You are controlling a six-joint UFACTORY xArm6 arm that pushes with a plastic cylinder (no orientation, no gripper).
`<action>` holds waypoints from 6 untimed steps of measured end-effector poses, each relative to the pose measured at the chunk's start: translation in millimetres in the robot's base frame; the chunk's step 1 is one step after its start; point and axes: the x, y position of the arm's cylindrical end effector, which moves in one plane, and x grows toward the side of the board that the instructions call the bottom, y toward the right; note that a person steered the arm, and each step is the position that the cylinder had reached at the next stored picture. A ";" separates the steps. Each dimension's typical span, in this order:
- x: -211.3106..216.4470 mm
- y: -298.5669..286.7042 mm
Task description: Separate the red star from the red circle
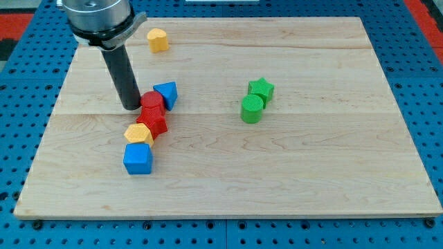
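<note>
Red circle point(152, 101) touches red star point(155, 122), blue block point(167, 93) and my tip point(131, 107); no fingers here.

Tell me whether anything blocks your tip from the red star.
Partly. My tip sits just left of the red circle; the red star lies directly below the circle, touching it. The yellow block crowds the star's lower left.

a wooden board point(311, 166) carries red, blue, yellow and green blocks.

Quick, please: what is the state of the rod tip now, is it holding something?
My tip: no gripper, holds nothing; it sits at the red circle, on its left.
</note>
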 end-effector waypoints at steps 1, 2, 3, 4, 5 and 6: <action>-10.7 -9.0; -1.0 -10.0; 3.2 -2.5; 51.6 13.0; 58.1 27.3; 39.8 24.3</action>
